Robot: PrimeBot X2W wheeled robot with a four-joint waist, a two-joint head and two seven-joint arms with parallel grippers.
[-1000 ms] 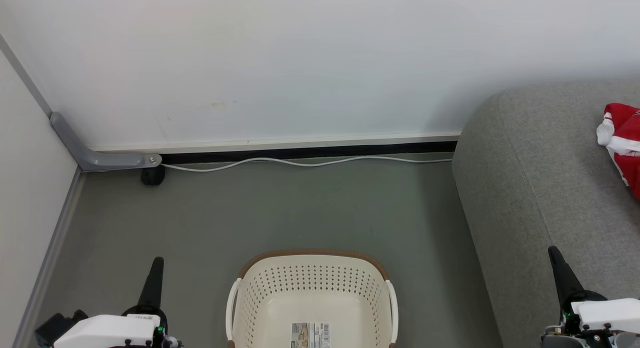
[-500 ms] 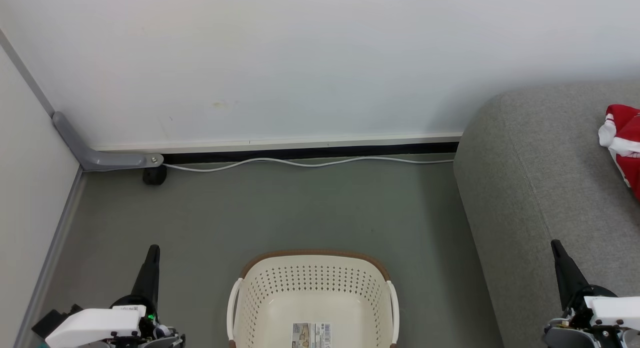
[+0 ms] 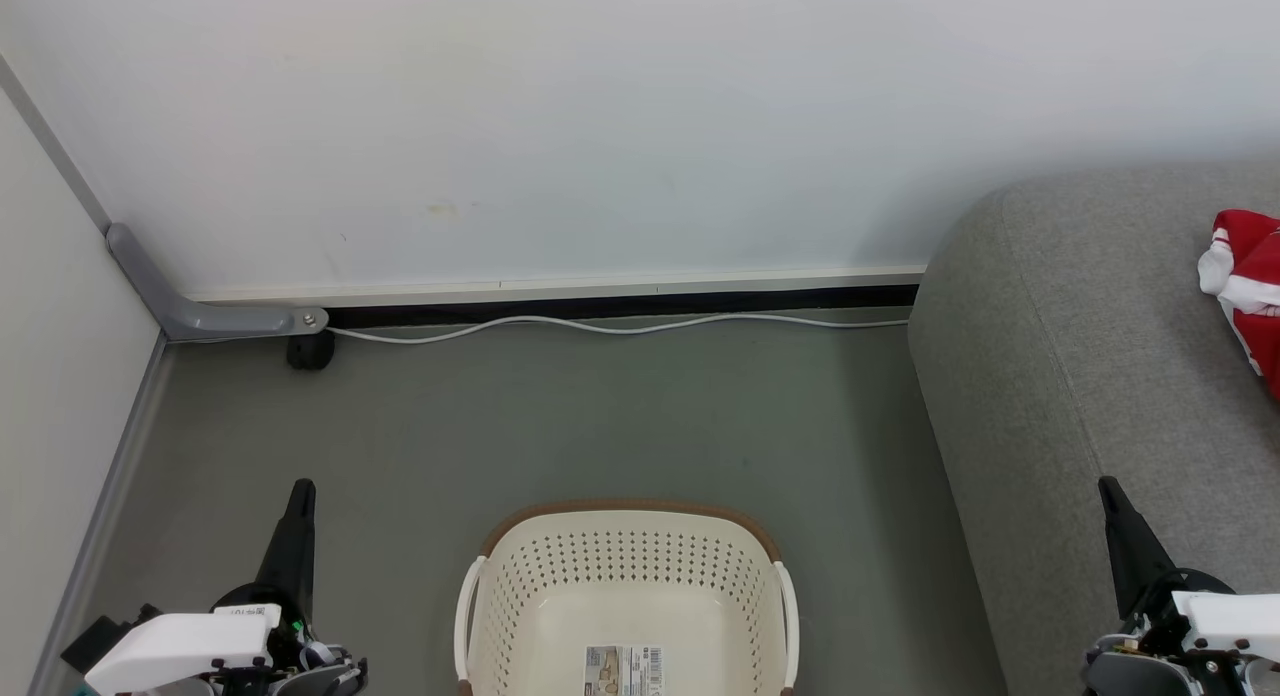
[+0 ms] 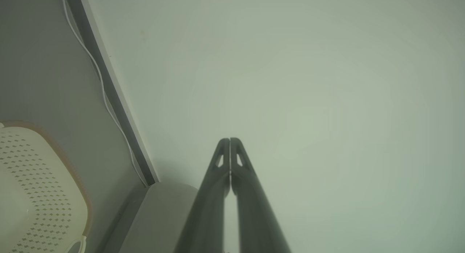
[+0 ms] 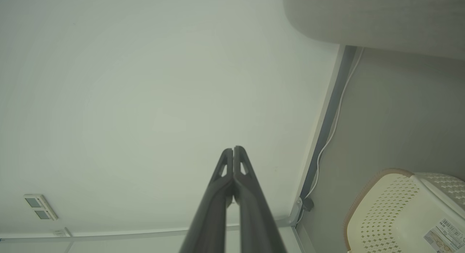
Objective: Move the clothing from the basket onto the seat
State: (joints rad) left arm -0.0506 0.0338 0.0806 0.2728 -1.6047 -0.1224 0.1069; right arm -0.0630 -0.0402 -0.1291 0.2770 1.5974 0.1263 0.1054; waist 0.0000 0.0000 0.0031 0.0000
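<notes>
Head view gave us the clothing (image 3: 1245, 296), red with white trim, lying on the seat (image 3: 1080, 376) at our far right, partly cut off by the frame edge. We saw the basket (image 3: 620, 561) on the grey floor (image 3: 600, 426) between our arms, well apart from the clothing, its bottom bare around a label (image 3: 622, 670). Our left gripper (image 3: 300, 488) pointed up beside the basket's left, and our right gripper (image 3: 1107, 486) pointed up over the seat's front. Both had their fingers pressed together, gripping nothing. A white cable (image 3: 600, 326) ran along the wall's foot.
</notes>
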